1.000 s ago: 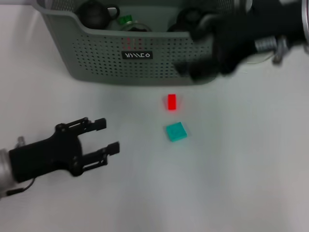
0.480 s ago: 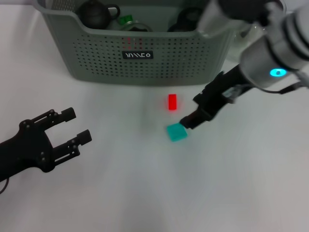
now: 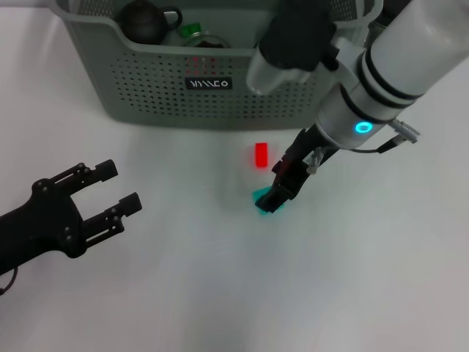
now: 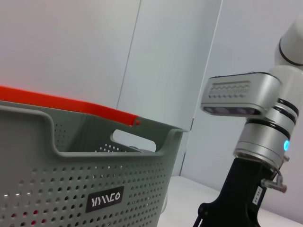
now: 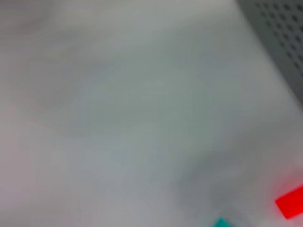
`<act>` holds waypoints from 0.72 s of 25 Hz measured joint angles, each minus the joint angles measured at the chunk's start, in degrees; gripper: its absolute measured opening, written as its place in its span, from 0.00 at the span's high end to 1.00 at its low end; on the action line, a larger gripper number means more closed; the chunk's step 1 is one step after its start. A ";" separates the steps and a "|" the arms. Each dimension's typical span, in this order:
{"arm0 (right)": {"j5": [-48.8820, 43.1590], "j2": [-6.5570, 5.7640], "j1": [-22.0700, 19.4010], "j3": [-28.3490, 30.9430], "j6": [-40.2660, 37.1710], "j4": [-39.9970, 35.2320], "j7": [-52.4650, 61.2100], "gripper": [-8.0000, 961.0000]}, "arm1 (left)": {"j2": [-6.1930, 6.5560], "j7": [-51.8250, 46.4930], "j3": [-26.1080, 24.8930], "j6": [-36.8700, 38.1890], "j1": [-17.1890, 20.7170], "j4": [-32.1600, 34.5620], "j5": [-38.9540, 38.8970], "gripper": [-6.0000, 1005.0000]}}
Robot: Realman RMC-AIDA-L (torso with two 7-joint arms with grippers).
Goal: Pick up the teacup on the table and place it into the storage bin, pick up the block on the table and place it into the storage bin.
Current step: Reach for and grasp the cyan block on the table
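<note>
**Right tool down on the teal block in front of the storage bin**

The white table [image 3: 381, 279] carries everything. The storage bin [image 3: 146, 81] stands at its far edge, grey-green with perforated walls and a black label on its dipped front wall; it has not shifted. Inside it, behind the front rim, lie a dark round teapot-like vessel [image 3: 143, 20] and a small green piece [image 3: 190, 30], as before.

The right arm [image 3: 396, 66], white with a glowing blue ring, reaches from the bin's right end down toward the table in front of the bin. Half a second ago it stood higher and farther right of the bin's label; now it has swung in closer and lower. The right tool [image 3: 277, 196] has come down onto the teal block [image 3: 261, 196], covering most of it, where earlier it hung high by the bin's right end. Whether its fingers are spread or closed cannot be told.

The left tool [image 3: 113, 192], black, hangs over the table well in front of the bin's left end, its fingers spread wide and holding nothing, almost where it was.

The red block [image 3: 260, 155] stands just in front of the bin's front wall, right of the label, unmoved, with the teal block just beyond it, farther from the bin.
</note>
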 joint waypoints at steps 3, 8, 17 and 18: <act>2.36 -0.02 -1.11 -0.60 1.75 0.11 -5.54 0.26 | 0.05 0.18 -0.03 -0.42 -0.18 -0.30 -0.02 0.29; 5.97 -0.15 -3.45 -0.64 6.62 0.85 -10.25 0.27 | -0.08 0.24 -0.03 -0.57 -0.29 -0.41 -0.03 0.29; 7.33 0.08 -3.20 -1.50 10.75 6.70 -11.03 0.28 | -0.20 0.00 -0.03 -1.18 -0.60 -0.46 -0.03 0.29; 7.73 0.08 -3.26 -1.55 10.66 6.83 -11.29 0.28 | -0.23 -0.02 -0.03 -1.40 -0.63 -0.46 -0.03 0.29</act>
